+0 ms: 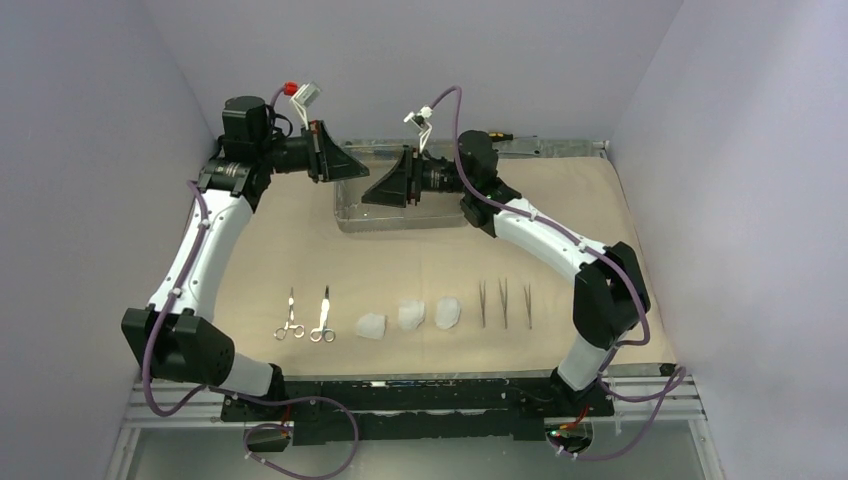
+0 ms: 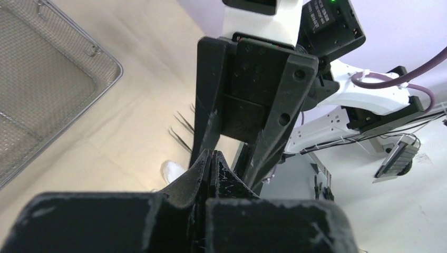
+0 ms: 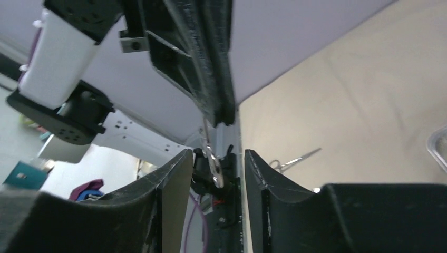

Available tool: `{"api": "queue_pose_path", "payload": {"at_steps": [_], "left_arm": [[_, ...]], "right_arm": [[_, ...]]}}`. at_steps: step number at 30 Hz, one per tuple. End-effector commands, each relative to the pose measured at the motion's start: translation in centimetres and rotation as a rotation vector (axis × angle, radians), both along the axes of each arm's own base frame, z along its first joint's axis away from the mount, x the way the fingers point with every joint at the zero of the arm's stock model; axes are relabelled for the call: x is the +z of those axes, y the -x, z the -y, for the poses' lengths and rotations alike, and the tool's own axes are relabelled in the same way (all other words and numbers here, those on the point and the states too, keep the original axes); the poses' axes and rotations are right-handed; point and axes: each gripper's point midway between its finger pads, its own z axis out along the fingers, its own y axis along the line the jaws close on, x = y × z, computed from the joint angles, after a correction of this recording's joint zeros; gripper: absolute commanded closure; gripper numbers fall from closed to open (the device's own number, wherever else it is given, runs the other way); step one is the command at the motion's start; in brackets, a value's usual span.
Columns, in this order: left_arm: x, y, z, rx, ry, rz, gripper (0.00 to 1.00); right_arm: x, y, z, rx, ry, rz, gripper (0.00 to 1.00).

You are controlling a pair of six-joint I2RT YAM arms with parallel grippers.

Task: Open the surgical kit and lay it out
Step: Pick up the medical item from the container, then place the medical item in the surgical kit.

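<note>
The beige wrap cloth (image 1: 560,215) lies spread over the table. The steel mesh tray (image 1: 400,222) stands at its far middle. Two ring-handled clamps (image 1: 306,315), three gauze pads (image 1: 411,316) and three tweezers (image 1: 504,302) lie in a row near the front. Above the tray my left gripper (image 1: 362,165) is shut on a third clamp (image 3: 211,161), which hangs down from its tips. My right gripper (image 3: 216,153) faces it, open, its fingers on either side of that clamp's lower end without touching it. In the left wrist view, the left gripper (image 2: 213,156) shows its jaws pressed together.
The tray's corner (image 2: 113,68) lies left of the left gripper, with tweezers (image 2: 182,132) and a gauze pad (image 2: 171,169) beyond. One laid-out clamp (image 3: 295,159) shows past the right fingers. Purple walls close in on three sides.
</note>
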Motion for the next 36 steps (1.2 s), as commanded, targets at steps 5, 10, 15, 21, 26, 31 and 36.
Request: {"api": "queue_pose_path", "payload": {"at_steps": [5,10,15,21,26,31,36], "left_arm": [[3.2,3.1,0.0,-0.045,0.046,0.096,1.00],[3.9,3.4,-0.2,-0.026,0.046,0.109,1.00],[3.6,2.3,-1.1,0.103,-0.015,0.089,0.64],[0.1,0.1,-7.4,0.587,-0.264,-0.037,0.01],[-1.6,3.9,-16.9,1.125,-0.463,-0.186,0.01],[-1.0,10.5,-21.9,1.383,-0.501,-0.207,0.00],[0.2,15.3,-23.4,1.471,-0.425,-0.179,0.01]], "right_arm": [[2.1,3.3,-1.0,0.099,-0.080,0.030,0.62],[2.2,4.1,-1.3,0.116,-0.076,0.027,0.86],[2.7,4.2,-1.3,0.083,-0.094,0.020,1.00],[2.1,3.2,-2.4,-0.032,-0.061,0.005,1.00],[-1.5,1.9,-5.8,-0.211,0.035,-0.113,1.00],[-6.5,2.9,-12.0,-0.287,0.141,-0.221,1.00],[-10.3,5.3,-17.5,-0.314,0.199,-0.310,1.00]]}}
